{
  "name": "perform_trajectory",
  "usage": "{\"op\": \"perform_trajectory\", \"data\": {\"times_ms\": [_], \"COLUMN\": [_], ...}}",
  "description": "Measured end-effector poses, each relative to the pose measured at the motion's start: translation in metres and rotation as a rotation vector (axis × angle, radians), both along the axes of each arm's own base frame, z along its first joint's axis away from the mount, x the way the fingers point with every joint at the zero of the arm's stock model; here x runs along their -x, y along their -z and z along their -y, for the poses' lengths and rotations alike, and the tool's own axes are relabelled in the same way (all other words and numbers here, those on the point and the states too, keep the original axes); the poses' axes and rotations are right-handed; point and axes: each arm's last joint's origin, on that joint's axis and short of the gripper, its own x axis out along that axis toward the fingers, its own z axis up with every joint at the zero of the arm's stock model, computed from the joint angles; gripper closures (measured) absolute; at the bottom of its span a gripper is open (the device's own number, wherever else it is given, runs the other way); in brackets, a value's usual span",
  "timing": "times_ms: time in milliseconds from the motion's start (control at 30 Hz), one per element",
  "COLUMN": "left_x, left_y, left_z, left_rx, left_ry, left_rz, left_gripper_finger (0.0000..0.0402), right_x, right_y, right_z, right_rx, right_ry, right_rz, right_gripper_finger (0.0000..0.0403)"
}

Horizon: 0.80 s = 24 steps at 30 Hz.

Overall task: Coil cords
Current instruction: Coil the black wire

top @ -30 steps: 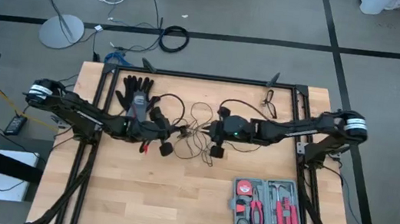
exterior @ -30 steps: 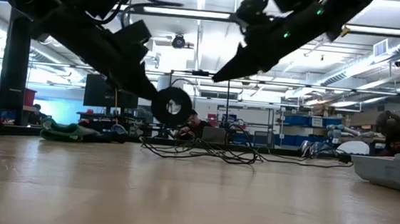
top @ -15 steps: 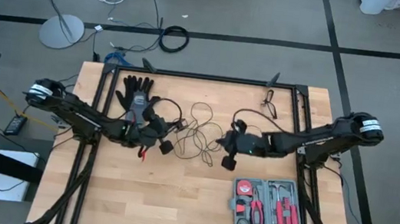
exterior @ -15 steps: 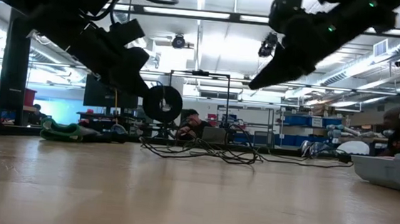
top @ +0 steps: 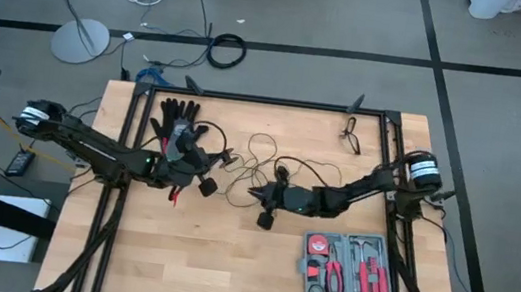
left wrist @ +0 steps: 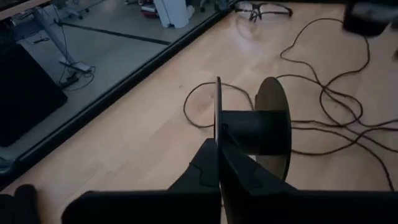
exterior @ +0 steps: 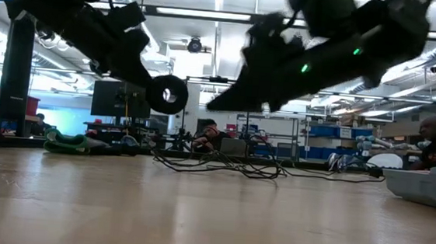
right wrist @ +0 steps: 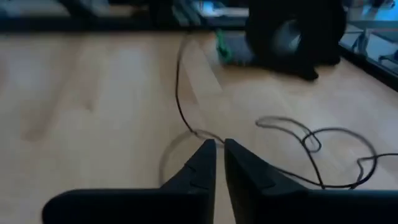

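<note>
coiling barely begun, nearly all the wire still loose

my left claw (left wrist: 219,163) pinches the empty spool (left wrist: 255,127) above the table (top: 225,262); my right claw (right wrist: 217,163), almost pressed together, hovers over the wire (top: 257,156), holding nothing i can see; wire sprawls between us.

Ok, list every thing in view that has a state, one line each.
Left hand: shut on the spool, held above the table.
Spool: lifted, looks bare of wire.
Thin black wire: loose and tangled on the table, not coiled.
Right hand: fingers nearly together, low over the wire; a grip cannot be told.
Tool case: open, tools inside.
Glove: lying flat.
Glasses: lying on the table.
</note>
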Motion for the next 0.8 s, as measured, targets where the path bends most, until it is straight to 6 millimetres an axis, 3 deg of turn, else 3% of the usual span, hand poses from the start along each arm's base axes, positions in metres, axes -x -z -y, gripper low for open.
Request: {"op": "perform_trajectory", "data": {"times_ms": [267, 400, 600, 800], "left_x": [0.001, 0.000, 0.000, 0.000], "left_y": [-0.002, -0.003, -0.003, -0.004], "left_z": [0.000, 0.000, 0.000, 0.000], "left_rx": [0.004, 0.006, 0.008, 0.008], "left_ry": [0.003, 0.002, 0.003, 0.003], "left_rz": [0.011, 0.016, 0.021, 0.034], "left_gripper_finger": [0.0401, 0.0401, 0.0401, 0.0401], "right_x": [-0.051, -0.071, -0.076, -0.077], "right_y": [0.025, 0.025, 0.021, 0.026], "right_z": [0.003, 0.001, 0.004, 0.010], "right_rx": [0.101, 0.122, 0.122, 0.028], "right_ry": [-0.042, -0.047, -0.053, -0.167], "right_rz": [-0.052, -0.026, -0.025, -0.063], "right_gripper_finger": [0.0306, 0.0282, 0.0269, 0.0277]}}
